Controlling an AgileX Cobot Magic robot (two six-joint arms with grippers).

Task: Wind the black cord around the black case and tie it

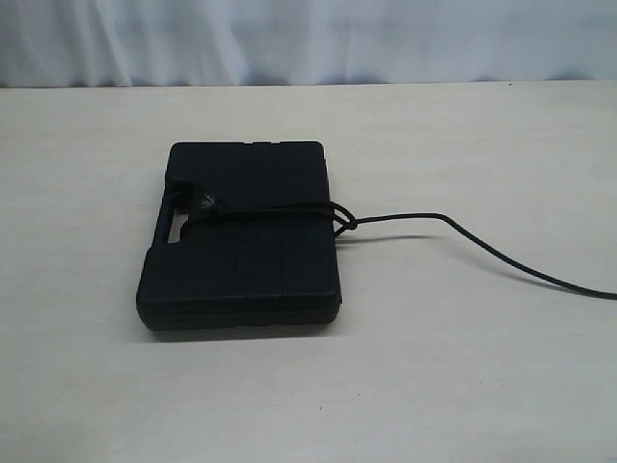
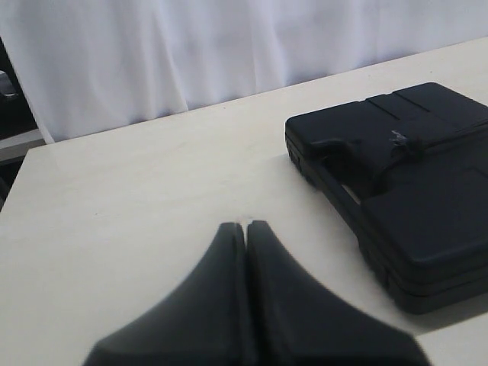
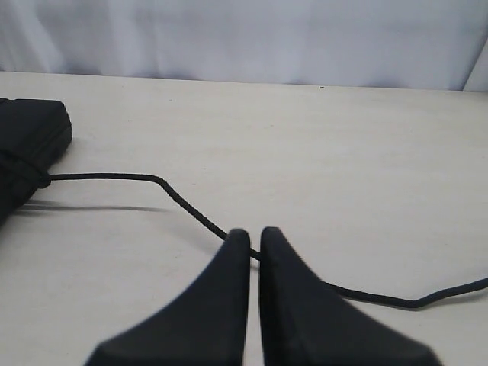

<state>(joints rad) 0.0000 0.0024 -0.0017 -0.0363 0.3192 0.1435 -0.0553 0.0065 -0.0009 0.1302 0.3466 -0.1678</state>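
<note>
We see a pale table [image 1: 308, 386] with a faint grain filling most of the view. At its far edge, toward twelve o'clock, a white curtain [image 1: 308, 39] hangs in soft folds. Past one table corner sits a dark shape [image 2: 8, 84], too blurred to name.

A pale, wood-grain table [image 1: 463, 386] fills the scene, evenly lit. Behind it hangs a white, softly folded curtain [image 1: 308, 39].

black case [image 1: 241, 246]: flat matte box, lying flat on the counter [image 1: 434, 386], handle cutout at left.
black cord [image 1: 415, 215]: crosses case's middle, knotted at right edge, tail trailing right.
</note>
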